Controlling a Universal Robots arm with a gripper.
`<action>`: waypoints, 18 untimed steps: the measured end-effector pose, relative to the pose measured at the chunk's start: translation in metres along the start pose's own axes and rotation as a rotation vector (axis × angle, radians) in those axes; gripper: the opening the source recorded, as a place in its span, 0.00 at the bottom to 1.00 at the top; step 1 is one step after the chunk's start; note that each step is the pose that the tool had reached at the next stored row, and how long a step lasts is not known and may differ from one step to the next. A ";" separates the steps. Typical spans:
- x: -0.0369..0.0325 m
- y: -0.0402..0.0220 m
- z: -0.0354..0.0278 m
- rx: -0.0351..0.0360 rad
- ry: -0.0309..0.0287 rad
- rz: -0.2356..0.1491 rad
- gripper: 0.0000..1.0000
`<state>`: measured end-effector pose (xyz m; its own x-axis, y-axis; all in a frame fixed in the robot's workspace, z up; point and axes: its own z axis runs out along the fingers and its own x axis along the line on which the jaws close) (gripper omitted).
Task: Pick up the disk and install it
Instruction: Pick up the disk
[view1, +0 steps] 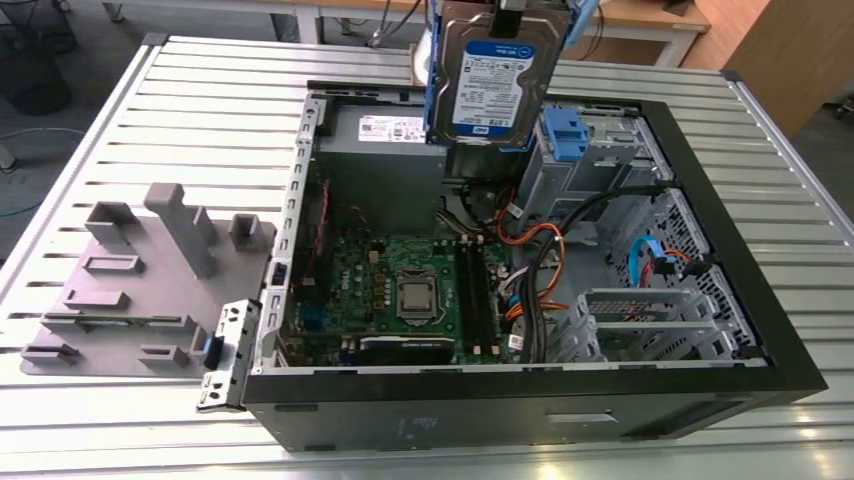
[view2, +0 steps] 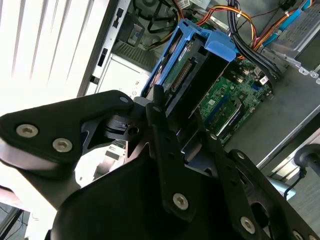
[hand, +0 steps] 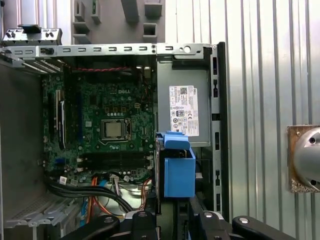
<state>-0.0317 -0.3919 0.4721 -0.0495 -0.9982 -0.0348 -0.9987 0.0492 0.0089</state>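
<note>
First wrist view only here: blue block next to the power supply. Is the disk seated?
Observer: No. In the exterior view the disk hangs upright above the case, label towards the camera, not in a bay.
Operator: Hand got it?
Observer: Yes. The second wrist view shows the hand shut on the disk.
Operator: Anything close by?
Observer: Another blue carrier sits in the drive cage, just to the exterior view's right of the disk.
</note>
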 end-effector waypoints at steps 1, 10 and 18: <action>0.0000 0.0000 0.0000 0.0000 0.0000 0.000 0.35; 0.0024 -0.0002 0.0000 0.0000 -0.0001 0.000 0.35; 0.0122 -0.0007 -0.0003 0.0000 -0.0001 0.000 0.35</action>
<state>-0.0316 -0.4040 0.4720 -0.0493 -0.9982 -0.0348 -0.9988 0.0490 0.0088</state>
